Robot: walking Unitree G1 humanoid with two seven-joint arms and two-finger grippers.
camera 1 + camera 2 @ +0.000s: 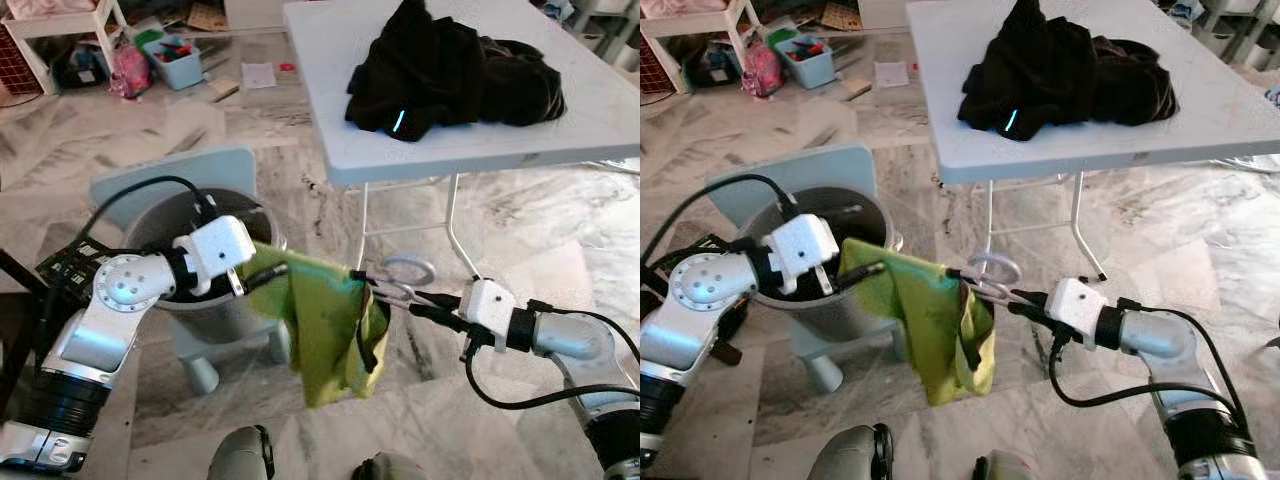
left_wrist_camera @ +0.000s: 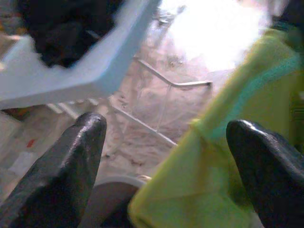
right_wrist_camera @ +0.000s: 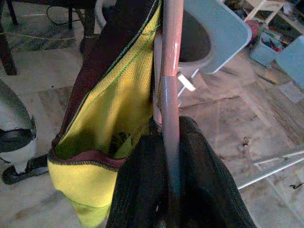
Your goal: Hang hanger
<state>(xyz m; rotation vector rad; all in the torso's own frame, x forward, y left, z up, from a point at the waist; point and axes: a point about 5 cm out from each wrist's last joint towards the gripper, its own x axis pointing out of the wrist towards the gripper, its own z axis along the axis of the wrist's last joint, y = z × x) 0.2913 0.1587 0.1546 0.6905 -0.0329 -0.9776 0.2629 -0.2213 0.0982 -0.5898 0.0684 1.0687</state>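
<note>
In the lower middle of the left eye view, a yellow-green garment point(image 1: 325, 330) hangs on a pale hanger point(image 1: 392, 290), held up in the air between the robot's two arms. The hanger's rounded hook point(image 1: 408, 270) points toward the right of the frame.

The right gripper point(image 1: 400, 296) reaches in from the lower right. Its jaws are closed around the hanger's thin bar just beside the hook; in the right wrist view the pale bar point(image 3: 169, 85) runs straight up out of the two pressed-together black fingers point(image 3: 142, 190), with the garment's yellow mesh and dark trim point(image 3: 107, 118) draped next to it.

The left gripper point(image 1: 262, 276) comes in from the lower left and meets the garment's upper left edge. In the left wrist view its jaws stand wide apart, with the yellow-green cloth point(image 2: 209, 175) lying between and past the two fingers point(image 2: 66, 166); whether they pinch the cloth cannot be told.

Behind the left arm, a grey round bin point(image 1: 170, 225) stands on a light blue stool point(image 1: 215, 165). In the upper right of the frame, a white folding desk point(image 1: 330, 60) carries a heap of black clothing point(image 1: 450, 75). The floor point(image 1: 560, 230) is pale marble tile, with scattered clutter and a blue box point(image 1: 178, 60) in the upper left.
</note>
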